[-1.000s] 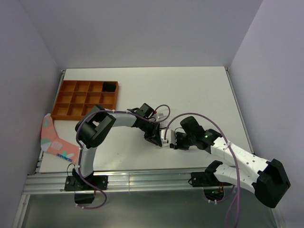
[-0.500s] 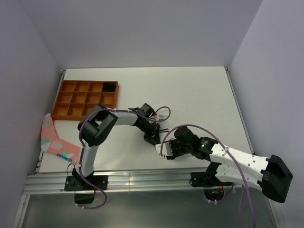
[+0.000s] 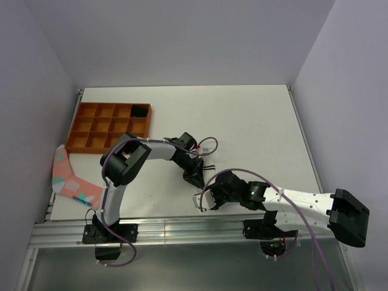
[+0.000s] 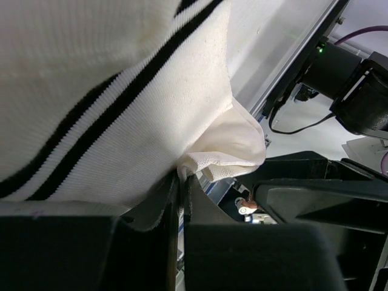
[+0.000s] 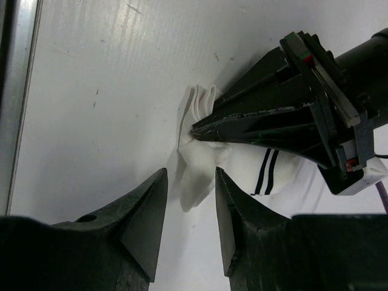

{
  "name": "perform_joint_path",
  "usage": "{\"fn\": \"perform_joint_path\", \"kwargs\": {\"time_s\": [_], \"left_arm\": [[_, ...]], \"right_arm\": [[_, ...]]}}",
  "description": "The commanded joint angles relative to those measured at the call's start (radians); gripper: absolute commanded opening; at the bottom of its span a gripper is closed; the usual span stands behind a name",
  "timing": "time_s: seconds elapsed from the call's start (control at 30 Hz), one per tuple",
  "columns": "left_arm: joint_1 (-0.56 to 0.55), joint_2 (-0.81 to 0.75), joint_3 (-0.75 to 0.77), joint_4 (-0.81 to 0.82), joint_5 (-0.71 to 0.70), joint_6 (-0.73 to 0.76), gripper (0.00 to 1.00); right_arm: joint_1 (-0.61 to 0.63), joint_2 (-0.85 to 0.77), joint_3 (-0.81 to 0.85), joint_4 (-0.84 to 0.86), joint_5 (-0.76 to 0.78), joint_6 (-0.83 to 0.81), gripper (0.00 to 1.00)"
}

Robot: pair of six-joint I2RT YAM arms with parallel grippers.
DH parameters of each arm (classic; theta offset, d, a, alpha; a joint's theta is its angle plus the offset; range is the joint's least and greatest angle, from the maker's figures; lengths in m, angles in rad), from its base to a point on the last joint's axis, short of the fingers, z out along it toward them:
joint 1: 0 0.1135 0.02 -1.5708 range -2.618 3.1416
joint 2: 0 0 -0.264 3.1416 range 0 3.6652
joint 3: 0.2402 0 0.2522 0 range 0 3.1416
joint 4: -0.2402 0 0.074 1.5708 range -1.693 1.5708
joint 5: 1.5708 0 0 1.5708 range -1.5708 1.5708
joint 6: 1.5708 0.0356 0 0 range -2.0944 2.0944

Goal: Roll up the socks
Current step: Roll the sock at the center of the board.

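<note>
A white sock (image 5: 242, 167) with two black cuff stripes lies bunched on the white table. My left gripper (image 5: 193, 131) is shut on a folded edge of it, and its wrist view shows the ribbed fabric (image 4: 115, 85) pinched between the jaws (image 4: 180, 177). My right gripper (image 5: 190, 174) stands open just short of the sock, with a loose white flap (image 5: 195, 188) reaching between its fingertips, untouched. In the top view the left gripper (image 3: 195, 177) and the right gripper (image 3: 202, 201) meet near the table's front middle. No long black sock shows.
An orange compartment tray (image 3: 104, 150) stands at the back left, with a small black bundle (image 3: 140, 110) in its far right cell. A pink fabric piece with teal patches (image 3: 71, 182) hangs over the left edge. The metal front rail (image 3: 182, 227) runs close in front of the right gripper.
My right gripper has drawn back toward the front edge and a little left, and its jaws have opened wider. The left gripper has kept its pinch on the white sock, nearly still.
</note>
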Motion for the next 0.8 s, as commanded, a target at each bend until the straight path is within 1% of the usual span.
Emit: {"fn": "perform_joint_path", "kwargs": {"time_s": [0.0,0.3,0.47,0.57,0.67,0.7,0.77], "left_arm": [[-0.003,0.045,-0.011,-0.047,-0.088,0.060,0.00],[0.007,0.037,-0.016,-0.058,-0.086,0.077,0.00],[0.005,0.037,-0.021,-0.050,-0.085,0.079,0.00],[0.008,0.037,-0.028,-0.041,-0.083,0.073,0.00],[0.014,0.031,-0.040,-0.019,-0.086,0.056,0.00],[0.016,0.027,-0.048,-0.007,-0.089,0.048,0.00],[0.023,0.011,-0.077,0.026,-0.088,0.010,0.01]], "right_arm": [[0.023,0.034,-0.010,0.090,0.049,-0.041,0.44],[0.031,0.108,-0.001,0.107,0.079,-0.076,0.43],[0.031,0.147,-0.009,0.133,0.093,-0.079,0.39],[0.031,0.154,-0.010,0.142,0.089,-0.061,0.33],[0.031,0.156,-0.004,0.138,0.089,-0.031,0.21],[0.031,0.151,-0.001,0.122,0.079,-0.020,0.13],[0.026,0.137,0.008,0.101,0.063,0.006,0.08]]}}
